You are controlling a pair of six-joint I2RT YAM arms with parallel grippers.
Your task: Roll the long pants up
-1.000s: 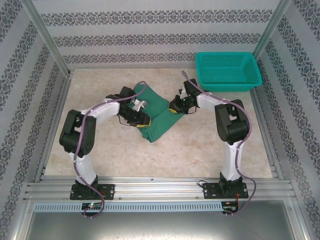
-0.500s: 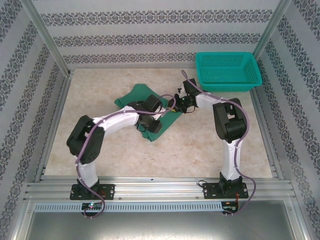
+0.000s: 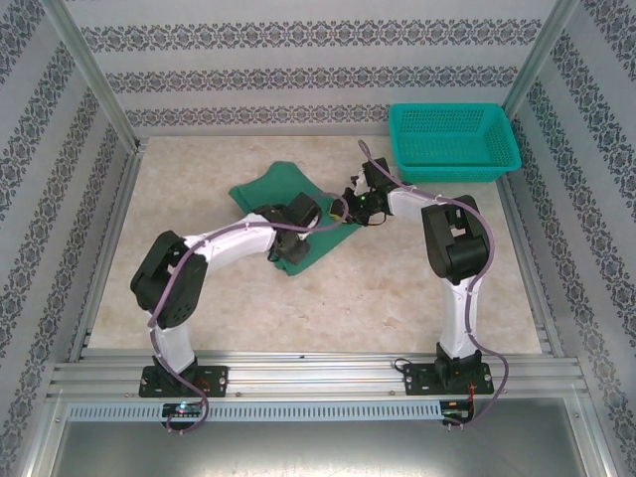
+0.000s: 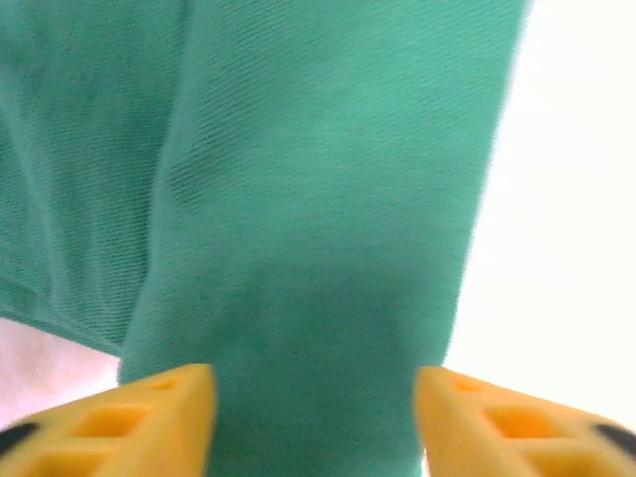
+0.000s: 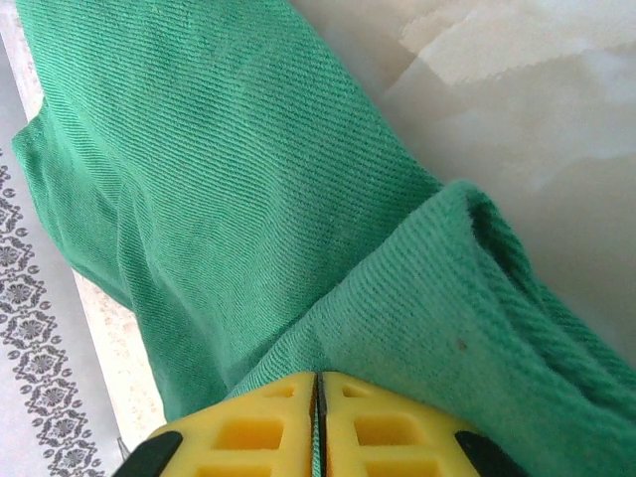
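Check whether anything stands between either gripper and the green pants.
Nothing visible does. The right gripper is shut on a fold of the long pants. The left gripper is open right at the cloth, with nothing but fabric in front of it. The teal basket stands apart at the far right corner.

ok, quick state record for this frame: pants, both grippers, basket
pants: dark green, folded lengthwise and laid out fairly flat on the table, mid-table
left gripper: open, a strip of the pants between its fingers, contact unclear
right gripper: shut on the pants, pinching a folded edge
basket: teal mesh, far right corner, apart from the pants, looks empty
arms: both reach in over the pants, left at the near end, right at the right end
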